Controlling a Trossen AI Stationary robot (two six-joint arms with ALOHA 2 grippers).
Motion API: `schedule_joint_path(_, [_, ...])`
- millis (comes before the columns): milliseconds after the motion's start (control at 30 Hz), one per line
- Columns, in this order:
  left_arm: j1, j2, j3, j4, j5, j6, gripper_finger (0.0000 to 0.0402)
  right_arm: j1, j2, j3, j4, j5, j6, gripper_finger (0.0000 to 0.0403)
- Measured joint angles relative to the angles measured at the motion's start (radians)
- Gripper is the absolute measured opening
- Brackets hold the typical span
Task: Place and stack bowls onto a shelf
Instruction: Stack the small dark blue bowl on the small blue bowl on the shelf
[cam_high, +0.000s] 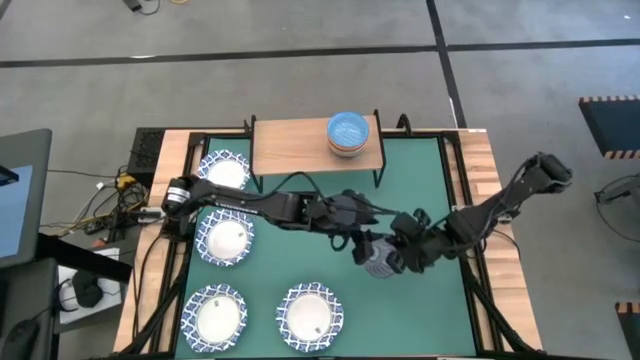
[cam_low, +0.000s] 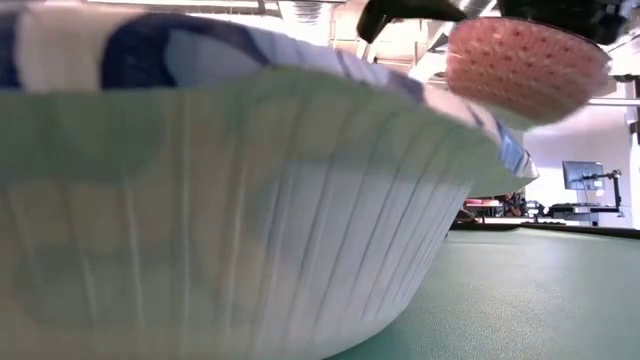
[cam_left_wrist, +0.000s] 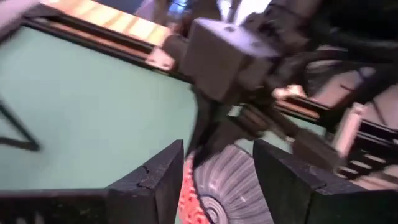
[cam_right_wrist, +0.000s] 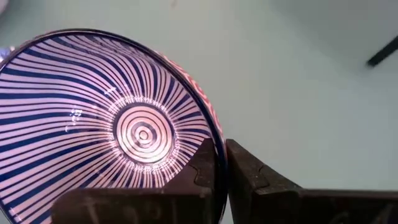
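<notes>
The right hand (cam_right_wrist: 222, 180) is clamped on the striped bowl's (cam_right_wrist: 118, 134) rim, the left hand (cam_left_wrist: 217, 180) stands apart beside it; next, carrying it to the far shelf (cam_high: 300, 145).

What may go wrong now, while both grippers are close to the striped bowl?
1. The right gripper pinches the ray-patterned bowl by a thin bit of rim; it may slip or tilt.
2. The left gripper, open, stands close around that bowl; the arms may collide.
3. The shelf already carries stacked bowls; a careless placement might knock them.
</notes>
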Motion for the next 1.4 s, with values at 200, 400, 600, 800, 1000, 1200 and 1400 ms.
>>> schedule_joint_path(200, [0.007, 0.0, -0.001, -0.096, -0.026, 0.036, 0.0169, -0.049, 0.0, 0.072, -0.059, 0.008, -0.111, 0.0039])
schedule_joint_path(400, [0.012, 0.008, -0.001, -0.137, -0.003, 0.039, 0.0144, -0.075, 0.0, 0.137, -0.14, 0.014, -0.203, 0.0039])
schedule_joint_path(600, [0.025, 0.008, 0.002, -0.153, -0.008, 0.044, 0.0088, -0.094, 0.002, 0.196, -0.202, 0.01, -0.228, 0.0046])
schedule_joint_path(800, [0.047, 0.007, 0.002, -0.165, 0.0, 0.05, 0.0013, -0.094, 0.002, 0.256, -0.274, 0.006, -0.231, 0.0053])
schedule_joint_path(1000, [0.075, 0.006, 0.003, -0.16, 0.024, 0.084, 0.0002, -0.108, 0.002, 0.309, -0.338, 0.02, -0.242, 0.0054])
schedule_joint_path(1200, [0.116, 0.01, 0.0, -0.155, 0.06, 0.097, 0.0007, -0.175, 0.02, 0.298, -0.357, 0.039, -0.268, 0.0055])
schedule_joint_path(1400, [0.137, 0.02, 0.039, -0.182, 0.066, 0.123, 0.0061, -0.22, 0.06, 0.281, -0.38, 0.02, -0.27, 0.0054])
